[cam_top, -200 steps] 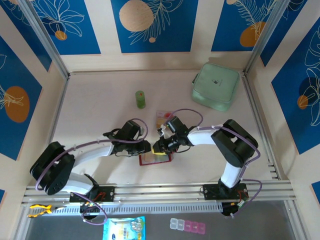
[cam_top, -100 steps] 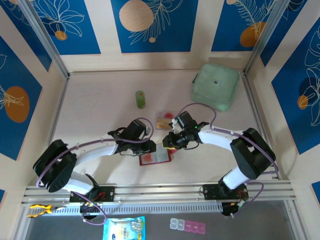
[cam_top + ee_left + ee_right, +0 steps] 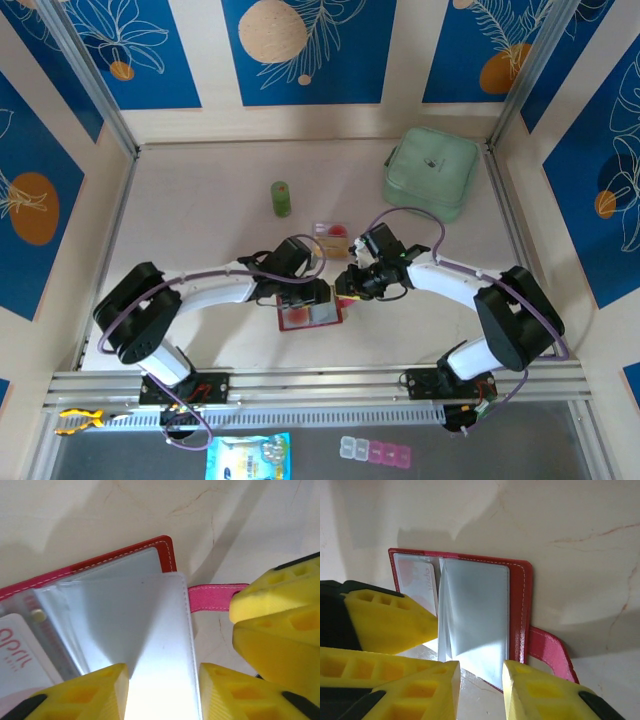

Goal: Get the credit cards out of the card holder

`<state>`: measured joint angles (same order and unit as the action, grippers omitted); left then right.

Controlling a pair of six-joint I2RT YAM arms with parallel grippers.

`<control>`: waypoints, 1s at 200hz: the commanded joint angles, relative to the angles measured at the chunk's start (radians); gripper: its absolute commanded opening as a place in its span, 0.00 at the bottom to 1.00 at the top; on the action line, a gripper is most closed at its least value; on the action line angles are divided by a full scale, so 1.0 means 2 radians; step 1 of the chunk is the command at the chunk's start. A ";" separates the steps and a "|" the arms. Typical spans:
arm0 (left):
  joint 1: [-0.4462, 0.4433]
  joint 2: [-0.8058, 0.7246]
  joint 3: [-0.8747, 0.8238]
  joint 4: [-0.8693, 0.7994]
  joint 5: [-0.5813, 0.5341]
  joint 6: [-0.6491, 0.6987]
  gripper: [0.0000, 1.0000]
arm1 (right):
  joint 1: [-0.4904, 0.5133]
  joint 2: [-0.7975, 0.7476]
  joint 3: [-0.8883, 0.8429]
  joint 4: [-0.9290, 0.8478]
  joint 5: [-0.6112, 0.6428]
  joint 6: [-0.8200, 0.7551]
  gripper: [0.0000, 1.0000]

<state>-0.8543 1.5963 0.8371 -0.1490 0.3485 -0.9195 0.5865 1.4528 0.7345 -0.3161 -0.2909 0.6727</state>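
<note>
The red card holder [image 3: 310, 317] lies open on the table, its grey clear pockets [image 3: 125, 620] facing up. A pale pinkish credit card [image 3: 17, 665] sits in a pocket at one end [image 3: 417, 580]. More credit cards [image 3: 330, 238] lie stacked on the table just beyond. My left gripper [image 3: 320, 292] hangs over the holder, open, and a clear pocket leaf lies between its fingers [image 3: 164, 695]. My right gripper [image 3: 345, 284] is open at the holder's tab end, with the leaf's edge and the red cover [image 3: 522, 610] between its fingers [image 3: 480, 690]. The pink tab [image 3: 215, 597] sticks out sideways.
A small green bottle [image 3: 281, 198] stands behind the holder to the left. The mint-green pouch [image 3: 430, 172] lies at the back right corner. The two grippers are almost touching above the holder; the right one's fingers [image 3: 280, 625] crowd the left wrist view.
My left gripper has moved right over the holder and its jaws have widened. My right gripper has drawn back to the right, off the holder's middle.
</note>
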 commanded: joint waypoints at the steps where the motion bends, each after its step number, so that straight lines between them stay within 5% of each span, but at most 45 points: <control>1: -0.005 0.008 0.015 0.007 0.011 0.004 0.49 | -0.002 -0.012 -0.001 -0.020 -0.003 -0.007 0.29; 127: 0.011 -0.045 -0.012 -0.012 -0.026 0.033 0.73 | 0.018 0.000 0.049 -0.050 0.018 -0.001 0.30; 200: 0.043 -0.078 0.001 -0.071 -0.042 0.072 0.67 | 0.032 0.025 0.080 -0.040 -0.022 -0.004 0.28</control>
<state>-0.7906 1.4963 0.8417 -0.2344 0.2882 -0.8181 0.6239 1.4689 0.8639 -0.4076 -0.2607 0.6731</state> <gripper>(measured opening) 0.689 0.288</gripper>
